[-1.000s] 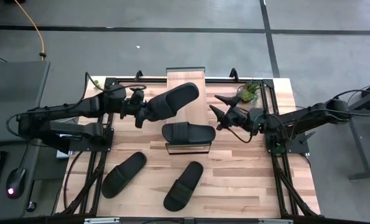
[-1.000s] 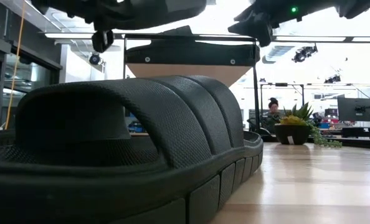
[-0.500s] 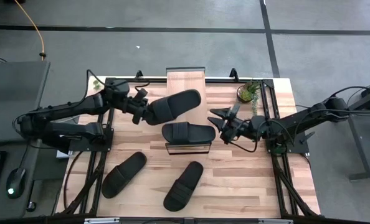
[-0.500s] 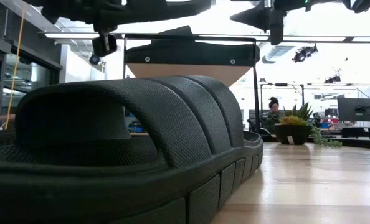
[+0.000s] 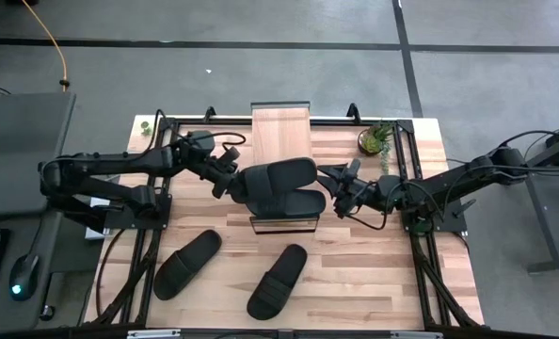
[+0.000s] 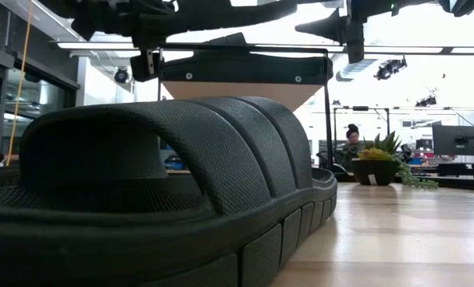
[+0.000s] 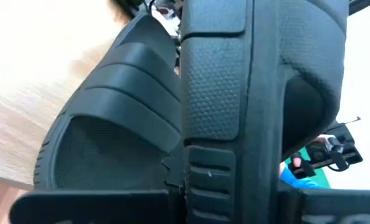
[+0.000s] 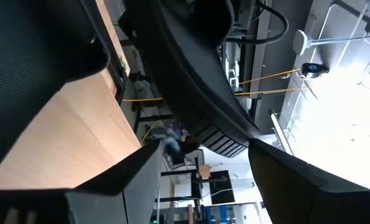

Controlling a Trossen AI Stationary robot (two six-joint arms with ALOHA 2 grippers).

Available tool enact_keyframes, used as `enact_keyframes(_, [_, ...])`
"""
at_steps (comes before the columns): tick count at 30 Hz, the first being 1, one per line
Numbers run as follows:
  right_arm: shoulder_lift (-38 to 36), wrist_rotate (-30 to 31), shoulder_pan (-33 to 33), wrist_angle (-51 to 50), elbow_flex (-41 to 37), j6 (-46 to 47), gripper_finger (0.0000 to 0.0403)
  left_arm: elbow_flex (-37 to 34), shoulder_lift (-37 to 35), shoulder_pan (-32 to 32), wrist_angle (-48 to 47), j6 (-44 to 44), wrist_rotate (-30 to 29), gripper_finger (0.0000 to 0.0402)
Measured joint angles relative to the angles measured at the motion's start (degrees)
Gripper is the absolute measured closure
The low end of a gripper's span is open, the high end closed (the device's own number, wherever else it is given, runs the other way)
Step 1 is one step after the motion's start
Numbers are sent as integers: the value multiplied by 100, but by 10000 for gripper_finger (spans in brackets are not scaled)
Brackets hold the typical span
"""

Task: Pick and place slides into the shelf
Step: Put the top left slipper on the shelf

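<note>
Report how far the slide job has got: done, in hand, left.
Done: one slide already lies on the shelf. In hand: the left gripper is shut on a second slide, carried above the first one over the shelf; the right gripper waits open beside them. Left: two slides, one and another, lie on the tabletop nearer the front.

Grey concrete floor with dark seams; yellow cable; bright ceiling lights; potted plant.
</note>
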Motion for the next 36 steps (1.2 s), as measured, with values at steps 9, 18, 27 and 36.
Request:
enact_keyframes(9, [260, 28, -4, 324, 0, -14, 171, -7, 225, 15, 113, -52, 16, 359])
enact_keyframes(18, [568, 82, -4, 1037, 1, -297, 171, -11, 307, 95, 152, -47, -22, 358])
enact_keyframes(27, [573, 322, -4, 1135, 2, 118, 171, -1, 302, 545, 177, 112, 218, 357])
enact_keyframes(36, [566, 471, 1, 1092, 2, 462, 171, 7, 302, 1139, -487, 277, 482, 357])
